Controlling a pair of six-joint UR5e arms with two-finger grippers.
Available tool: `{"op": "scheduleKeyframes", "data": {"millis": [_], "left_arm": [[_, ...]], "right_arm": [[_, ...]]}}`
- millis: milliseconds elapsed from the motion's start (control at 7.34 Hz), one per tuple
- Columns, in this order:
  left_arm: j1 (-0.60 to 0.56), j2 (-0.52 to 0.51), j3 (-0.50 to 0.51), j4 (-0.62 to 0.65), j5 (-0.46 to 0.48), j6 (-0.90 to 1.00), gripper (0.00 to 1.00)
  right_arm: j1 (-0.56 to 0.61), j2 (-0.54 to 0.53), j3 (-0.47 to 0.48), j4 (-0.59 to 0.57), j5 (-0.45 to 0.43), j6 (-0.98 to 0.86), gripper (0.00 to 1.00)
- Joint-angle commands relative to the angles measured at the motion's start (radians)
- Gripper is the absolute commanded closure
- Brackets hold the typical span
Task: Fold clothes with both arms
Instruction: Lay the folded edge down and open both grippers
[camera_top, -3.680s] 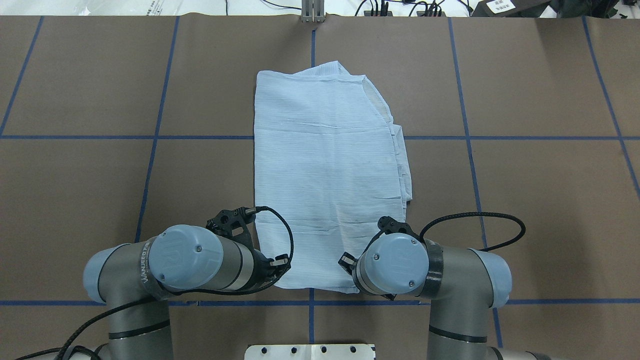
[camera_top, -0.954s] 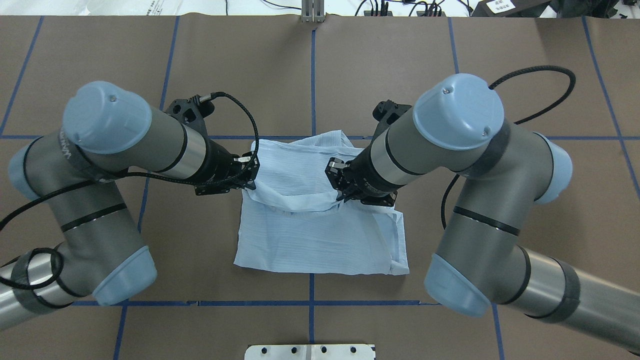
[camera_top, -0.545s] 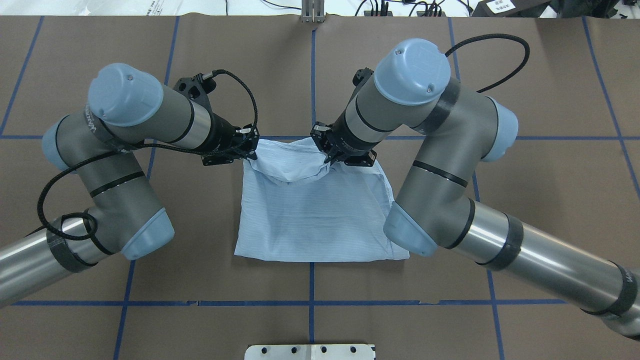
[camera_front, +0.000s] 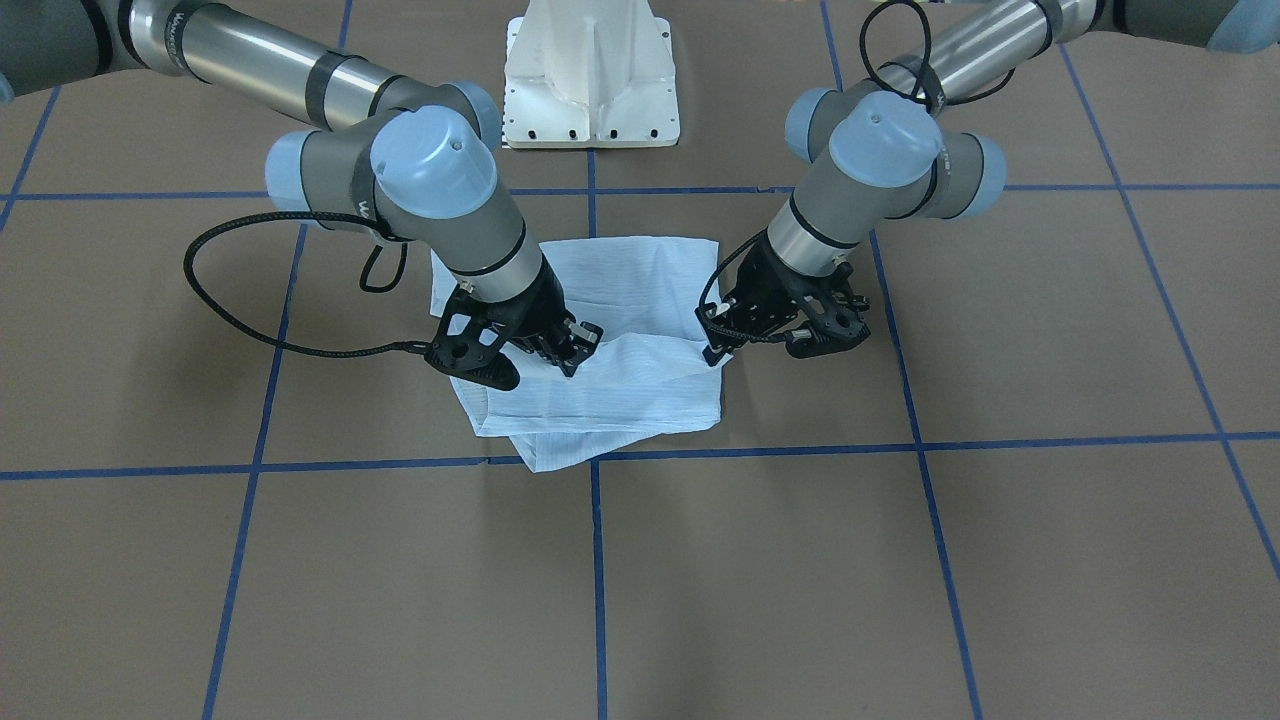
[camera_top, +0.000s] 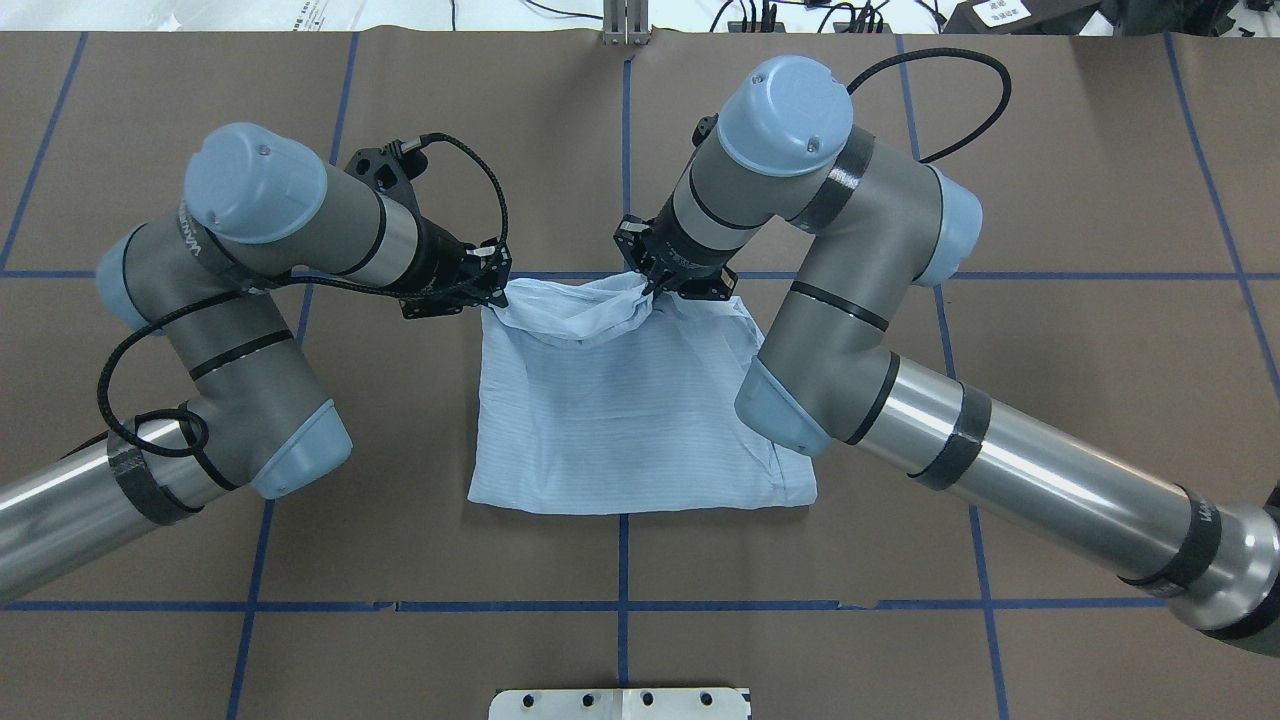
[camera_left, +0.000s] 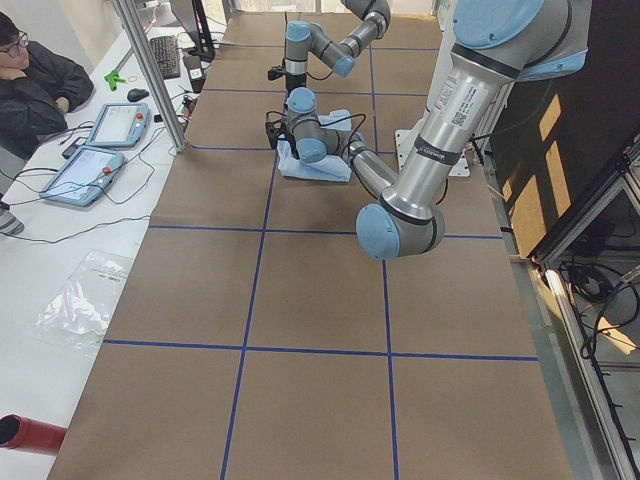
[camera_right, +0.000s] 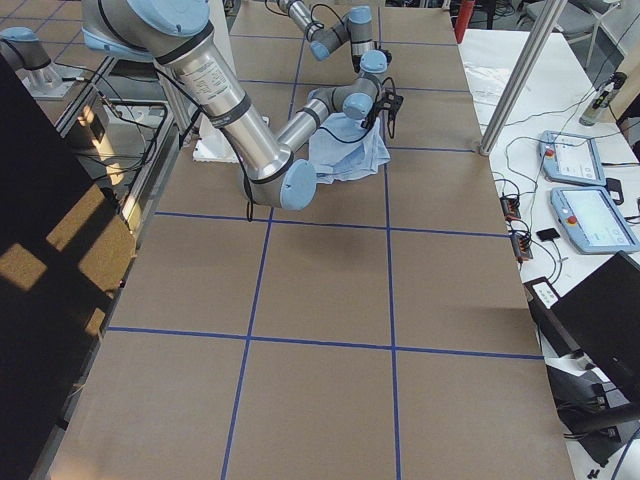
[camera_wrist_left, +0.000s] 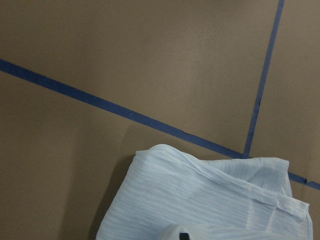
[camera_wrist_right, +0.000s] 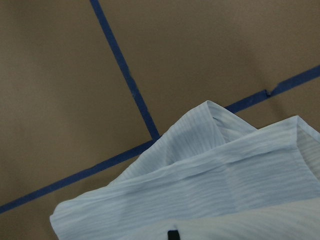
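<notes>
Left gripper (camera_top: 492, 288) and right gripper (camera_top: 648, 286) each pinch the shirt (camera_top: 620, 430) edge, cloth sagging between them; near half lies flat mid table (camera_top: 1050, 350), lifted layer over its far end by tape line (camera_top: 1100, 275)

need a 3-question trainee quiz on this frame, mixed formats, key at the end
1. True or false: the shirt lies wholly flat on the table.
2. The left gripper is shut on: A) the shirt's edge B) a cable C) nothing.
3. Fill in, near or far: the right gripper holds the shirt at its ___ end, seen from the base.
Key: 1 false, the gripped edge is raised; 2 A; 3 far.
</notes>
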Motion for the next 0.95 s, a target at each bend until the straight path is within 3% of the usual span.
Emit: {"op": "scheduleKeyframes", "data": {"millis": [0, 136, 273, 545, 818], "left_arm": [[0.001, -0.009, 0.021, -0.012, 0.0, -0.001, 1.0], [0.001, -0.009, 0.021, -0.014, 0.0, -0.001, 0.27], [-0.001, -0.009, 0.02, -0.015, 0.002, 0.003, 0.0], [-0.06, -0.006, 0.023, -0.011, -0.003, 0.01, 0.0], [-0.122, 0.023, 0.017, -0.005, -0.085, 0.069, 0.0]], "right_arm": [[0.001, 0.012, -0.029, 0.016, 0.001, 0.001, 1.0], [0.002, 0.011, -0.032, 0.027, -0.002, 0.0, 0.01], [0.007, 0.011, -0.033, 0.054, -0.002, 0.0, 0.0], [0.033, 0.006, -0.049, 0.081, 0.008, -0.031, 0.0], [0.035, 0.003, -0.037, 0.084, 0.008, -0.11, 0.0]]}}
